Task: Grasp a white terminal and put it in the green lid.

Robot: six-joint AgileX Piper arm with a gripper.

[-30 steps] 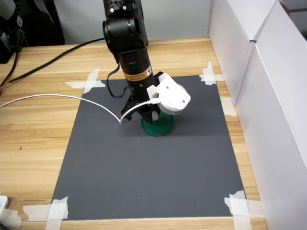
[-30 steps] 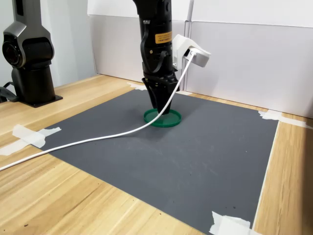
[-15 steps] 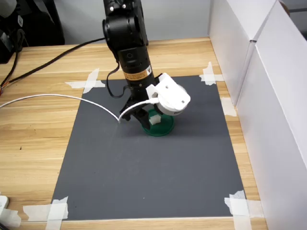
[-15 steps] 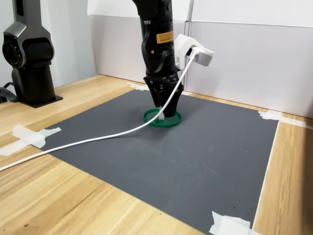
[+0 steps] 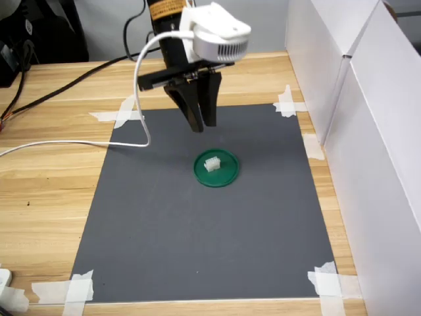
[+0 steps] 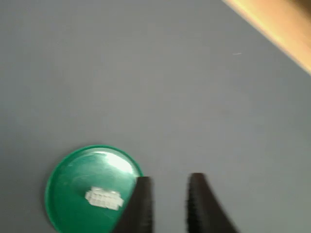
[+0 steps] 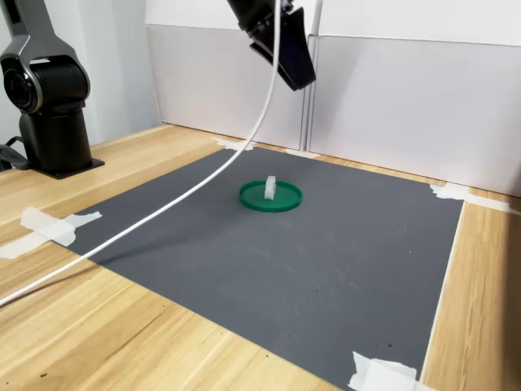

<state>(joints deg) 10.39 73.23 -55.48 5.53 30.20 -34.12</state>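
Observation:
The white terminal (image 5: 211,164) sits inside the green lid (image 5: 227,173) near the middle of the dark grey mat, and nothing touches it. My gripper (image 5: 201,126) hangs well above the mat, behind the lid in the first exterior view, with its fingers pointing down. In the wrist view the terminal (image 6: 103,198) lies on the lid (image 6: 73,174), and my gripper (image 6: 170,178) is beside the lid, narrowly open with nothing between its fingers. The second exterior view shows the terminal (image 7: 269,188) upright in the lid (image 7: 286,201) and the gripper (image 7: 297,80) high above it.
The grey mat (image 5: 197,230) is taped at its corners with white tape (image 5: 122,112) to a wooden table. A white cable (image 5: 79,143) trails from the wrist across the first exterior view's left. White panels (image 5: 368,131) wall the right. A black arm base (image 7: 49,106) stands at the second exterior view's left.
The gripper opened, left the terminal in the lid and rose high above the mat, moving back from the lid. The white cable lifted with it.

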